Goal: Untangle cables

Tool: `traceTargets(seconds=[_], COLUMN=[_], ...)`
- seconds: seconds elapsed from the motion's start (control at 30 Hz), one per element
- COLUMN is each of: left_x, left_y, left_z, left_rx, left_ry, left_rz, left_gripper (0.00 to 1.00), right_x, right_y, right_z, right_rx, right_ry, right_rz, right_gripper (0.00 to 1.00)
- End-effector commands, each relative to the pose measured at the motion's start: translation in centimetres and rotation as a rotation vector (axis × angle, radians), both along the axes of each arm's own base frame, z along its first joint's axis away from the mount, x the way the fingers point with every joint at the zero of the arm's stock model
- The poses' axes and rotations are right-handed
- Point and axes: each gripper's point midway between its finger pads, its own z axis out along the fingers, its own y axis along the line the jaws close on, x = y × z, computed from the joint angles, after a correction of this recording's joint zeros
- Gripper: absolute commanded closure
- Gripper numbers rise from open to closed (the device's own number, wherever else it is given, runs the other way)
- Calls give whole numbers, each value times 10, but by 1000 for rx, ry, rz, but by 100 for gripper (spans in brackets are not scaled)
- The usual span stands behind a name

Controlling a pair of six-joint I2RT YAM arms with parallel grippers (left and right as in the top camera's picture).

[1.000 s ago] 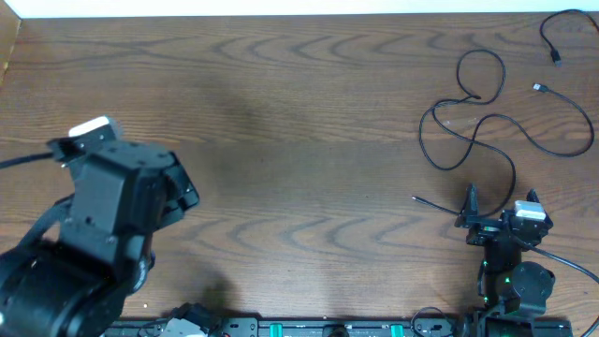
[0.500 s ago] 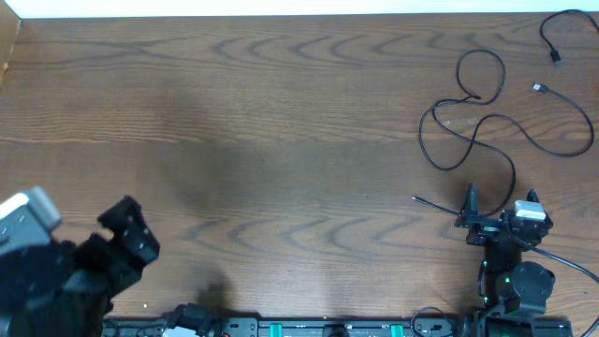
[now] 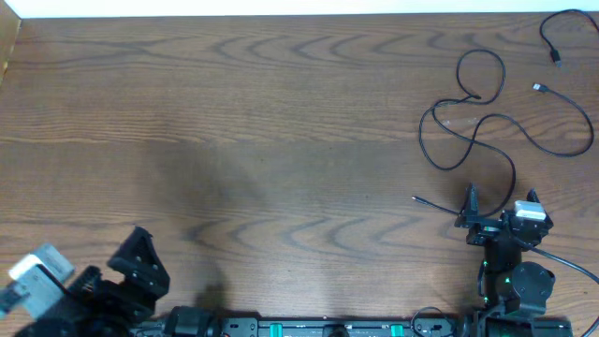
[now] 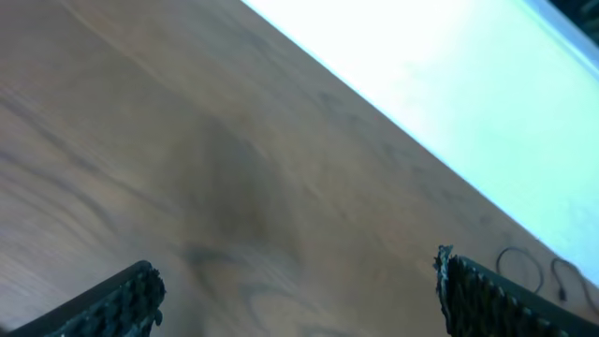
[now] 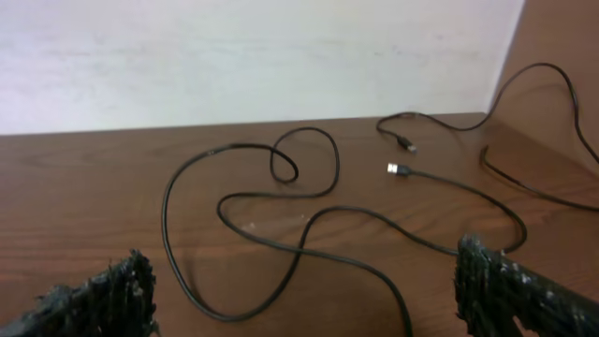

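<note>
Two black cables lie on the right side of the table. One long cable [image 3: 420, 139] winds in loose loops crossing itself, its plug end [image 3: 540, 88] [image 5: 398, 169] lying free. A shorter cable [image 3: 556, 56] [image 5: 409, 145] curls at the far right corner. My right gripper [image 3: 501, 208] [image 5: 304, 295] hangs open just in front of the long cable's near loop, and a strand runs on the wood between its fingers untouched. My left gripper [image 3: 131, 267] [image 4: 295, 300] is open and empty at the front left, far from the cables [image 4: 524, 267].
The wooden table [image 3: 281, 122] stretches bare from the left to the cables. Its far edge [image 3: 281, 13] meets a white wall. The arm bases and a black rail [image 3: 328, 328] line the front edge.
My left arm has drawn back and down from over the left of the table to the front left corner. The right arm and the cables have not moved.
</note>
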Motion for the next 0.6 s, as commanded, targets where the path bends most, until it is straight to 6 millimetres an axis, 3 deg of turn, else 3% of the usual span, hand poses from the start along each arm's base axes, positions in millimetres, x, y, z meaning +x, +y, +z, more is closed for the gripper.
traceTargets(seconds=[0.0,0.27,0.57], left_x=[1,18,53], left_y=[-7,-18,-22], left_z=[-25,-79,-130], left_rx=[-39,-89,-101], left_ry=[-21,-109,-198], left_rz=[-17,-44,-68], left_gripper=[5,5,5], right_x=[0,0,0], right_y=[-1,-1,-1], right_z=[0,0,0], right_rx=[3,3,3], right_ry=[-1,-1,-1], right_rz=[-1,-1,-1], right_gripper=[1,1,1])
